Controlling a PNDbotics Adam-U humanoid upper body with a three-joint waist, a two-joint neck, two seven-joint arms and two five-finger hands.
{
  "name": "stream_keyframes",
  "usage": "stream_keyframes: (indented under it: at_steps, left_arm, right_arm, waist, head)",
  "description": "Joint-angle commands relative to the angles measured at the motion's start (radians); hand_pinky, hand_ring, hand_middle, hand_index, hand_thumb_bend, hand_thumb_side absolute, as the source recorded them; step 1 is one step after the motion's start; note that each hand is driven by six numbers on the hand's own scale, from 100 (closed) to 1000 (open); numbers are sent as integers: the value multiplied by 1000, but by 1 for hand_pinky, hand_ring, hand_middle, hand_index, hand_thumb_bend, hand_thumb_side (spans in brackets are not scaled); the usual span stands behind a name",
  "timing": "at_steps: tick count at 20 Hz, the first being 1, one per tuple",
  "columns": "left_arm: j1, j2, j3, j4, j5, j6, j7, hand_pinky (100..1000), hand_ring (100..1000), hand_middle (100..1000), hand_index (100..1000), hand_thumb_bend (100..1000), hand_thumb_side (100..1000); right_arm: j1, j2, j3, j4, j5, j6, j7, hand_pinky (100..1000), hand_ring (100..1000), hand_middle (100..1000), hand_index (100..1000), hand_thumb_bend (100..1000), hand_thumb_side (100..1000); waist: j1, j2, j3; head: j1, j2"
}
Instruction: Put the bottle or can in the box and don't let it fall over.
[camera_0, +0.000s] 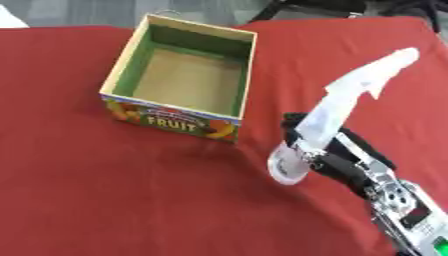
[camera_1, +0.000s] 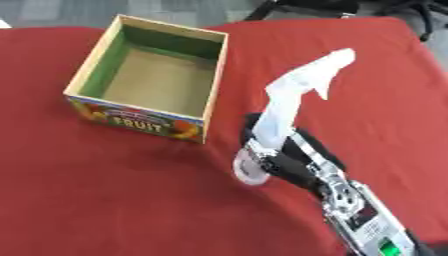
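An open cardboard box (camera_0: 179, 80), green inside with a brown floor and "FRUIT" printed on its front, is shown on the red tabletop (camera_0: 105, 190); nothing is seen in it. A white spray bottle (camera_0: 337, 110), its trigger head tilted up and away, is held to the right of the box, outside it. The right hand (camera_0: 337, 162) is curled around the bottle's lower body.
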Motion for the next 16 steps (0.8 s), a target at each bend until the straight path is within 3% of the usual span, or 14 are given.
stream_keyframes:
  at_steps: [1, 3, 5, 7, 12, 16]
  left_arm:
    - [-12, 11, 1, -21, 4, -1, -3, 504, 1000, 1000, 620, 168, 723]
    - [-12, 10, 1, -21, 5, -1, -3, 504, 1000, 1000, 620, 168, 723]
    - [-13, 9, 1, -21, 5, -1, -3, 503, 1000, 1000, 620, 166, 723]
    - [-14, 8, 0, -21, 6, -1, -4, 503, 1000, 1000, 619, 168, 723]
    - [-16, 7, 0, -21, 7, -1, -5, 502, 1000, 1000, 619, 169, 723]
    - [-17, 6, 1, -21, 8, -3, -5, 501, 1000, 1000, 616, 168, 723]
  right_arm:
    - [-2, -14, 1, -10, -18, 17, -27, 944, 917, 759, 830, 100, 499]
    - [-6, -16, -3, -10, -31, 33, -56, 960, 918, 722, 790, 100, 473]
    - [-9, -20, -6, -9, -35, 47, -91, 962, 914, 682, 749, 100, 359]
    - [-13, -25, -7, -5, -28, 57, -126, 957, 901, 635, 707, 100, 299]
    - [-21, -32, 1, 16, -19, 67, -185, 953, 877, 539, 606, 100, 272]
    - [-25, -32, 4, 17, -22, 48, -202, 947, 865, 534, 585, 100, 343]
  waist:
    - [5, -11, 3]
    - [5, -10, 4]
    - [6, -9, 6]
    - [6, -8, 8]
    - [7, -5, 12]
    - [7, -5, 11]
  head:
    - [-6, -15]
    - [-7, -16]
    - [-7, -14]
    - [-8, -15]
    - [-10, -17]
    - [-9, -14]
